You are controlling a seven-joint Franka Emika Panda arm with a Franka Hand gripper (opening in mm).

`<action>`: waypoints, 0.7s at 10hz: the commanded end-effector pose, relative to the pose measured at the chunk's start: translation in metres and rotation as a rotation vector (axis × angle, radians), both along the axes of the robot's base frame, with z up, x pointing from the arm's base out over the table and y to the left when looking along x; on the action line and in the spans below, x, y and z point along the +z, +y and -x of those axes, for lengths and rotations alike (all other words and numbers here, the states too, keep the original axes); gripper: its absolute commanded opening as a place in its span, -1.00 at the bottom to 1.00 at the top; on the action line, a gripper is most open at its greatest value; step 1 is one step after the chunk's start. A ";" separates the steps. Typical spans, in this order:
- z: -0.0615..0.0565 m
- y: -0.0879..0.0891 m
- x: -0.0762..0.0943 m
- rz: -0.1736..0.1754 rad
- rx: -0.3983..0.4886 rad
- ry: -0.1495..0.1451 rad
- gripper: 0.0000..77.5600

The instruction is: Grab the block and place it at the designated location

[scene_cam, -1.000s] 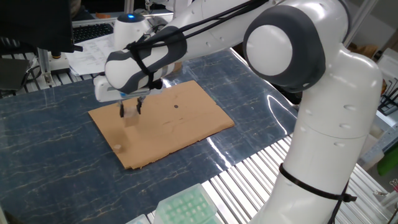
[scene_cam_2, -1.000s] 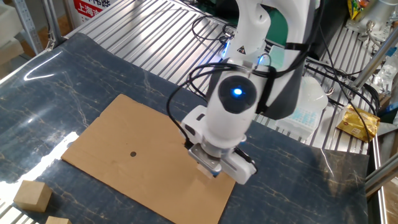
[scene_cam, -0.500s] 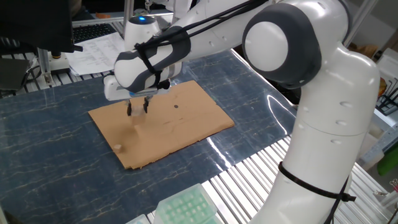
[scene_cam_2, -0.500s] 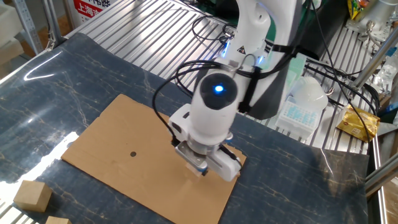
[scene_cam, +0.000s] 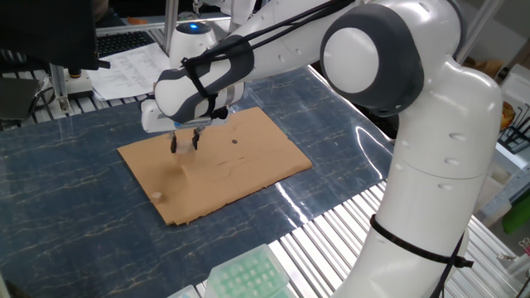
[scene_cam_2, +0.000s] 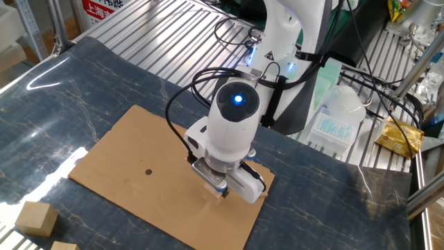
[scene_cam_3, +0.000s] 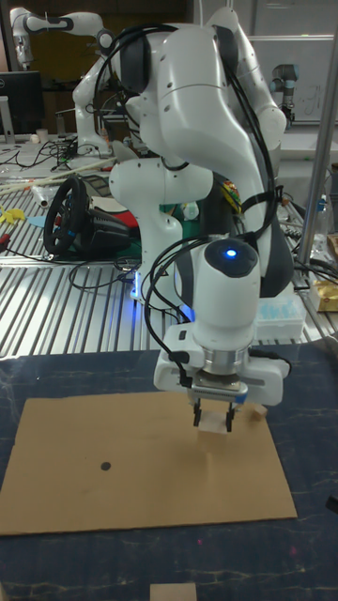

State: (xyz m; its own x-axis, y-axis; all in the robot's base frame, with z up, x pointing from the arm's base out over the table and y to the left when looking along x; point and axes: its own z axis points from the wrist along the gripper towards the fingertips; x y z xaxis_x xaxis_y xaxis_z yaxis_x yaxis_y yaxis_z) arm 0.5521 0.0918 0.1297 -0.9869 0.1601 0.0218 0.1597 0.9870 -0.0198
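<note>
The block (scene_cam_3: 213,424), a small pale tan cube, sits between the two dark fingers of my gripper (scene_cam_3: 214,421), which is shut on it. It hangs slightly above the brown cardboard sheet (scene_cam_3: 113,470), right of the sheet's middle in the tall view. The designated location, a tiny black dot (scene_cam_3: 104,465), lies well to the left of the gripper there. In one fixed view the gripper (scene_cam: 184,146) is left of the dot (scene_cam: 234,141). In the other fixed view the wrist hides part of the block; the gripper (scene_cam_2: 216,187) is right of the dot (scene_cam_2: 148,172).
Two tan cubes (scene_cam_2: 62,246) lie off the sheet's corner. A small tan block (scene_cam: 155,196) rests on the cardboard (scene_cam: 240,170). A green rack (scene_cam: 248,273) stands at the table's near edge; papers lie beyond.
The gripper has carried the block slightly down and across the sheet toward the dot. Most of that move came in the first half second.
</note>
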 end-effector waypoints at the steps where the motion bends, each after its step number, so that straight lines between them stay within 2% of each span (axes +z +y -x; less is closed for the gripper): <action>1: -0.001 0.000 0.001 -0.003 -0.046 -0.006 -0.97; 2: -0.001 0.000 0.001 0.001 -0.073 -0.004 -0.97; 3: -0.001 0.000 0.001 0.005 -0.145 -0.003 -0.97; 5: -0.001 0.000 0.001 0.007 -0.229 -0.015 -0.97; 7: -0.001 0.000 0.001 0.008 -0.261 -0.023 -0.97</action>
State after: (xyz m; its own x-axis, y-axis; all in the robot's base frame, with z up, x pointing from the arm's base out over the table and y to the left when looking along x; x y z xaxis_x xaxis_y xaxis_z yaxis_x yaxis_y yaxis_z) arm 0.5517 0.0920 0.1291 -0.9617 0.2736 0.0178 0.2732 0.9617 -0.0210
